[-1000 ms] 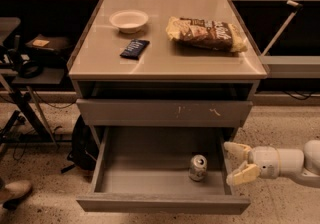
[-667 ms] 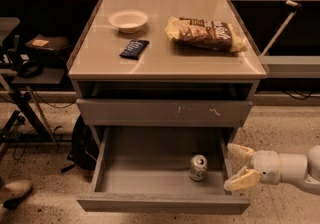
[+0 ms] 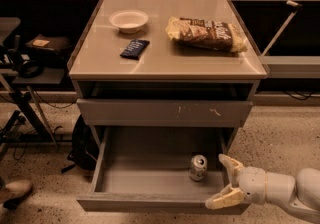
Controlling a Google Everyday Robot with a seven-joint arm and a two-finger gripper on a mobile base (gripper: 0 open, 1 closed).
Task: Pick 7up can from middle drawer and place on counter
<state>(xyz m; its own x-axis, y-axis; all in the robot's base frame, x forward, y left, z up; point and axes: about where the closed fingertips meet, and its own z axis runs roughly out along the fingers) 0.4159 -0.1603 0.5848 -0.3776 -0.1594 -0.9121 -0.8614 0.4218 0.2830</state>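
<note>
Right-front of the open drawer (image 3: pixel 150 202): can (image 3: pixel 198 167) stands upright, axis vertical, just left of the gripper (image 3: pixel 218 180). Jaws spread wide, mouth facing it, not yet around it.

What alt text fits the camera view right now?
A 7up can stands upright in the open middle drawer, right side; the gripper, fingers open, hovers just right of it, not touching. The counter above holds a white bowl, a dark packet and a snack bag.
</note>
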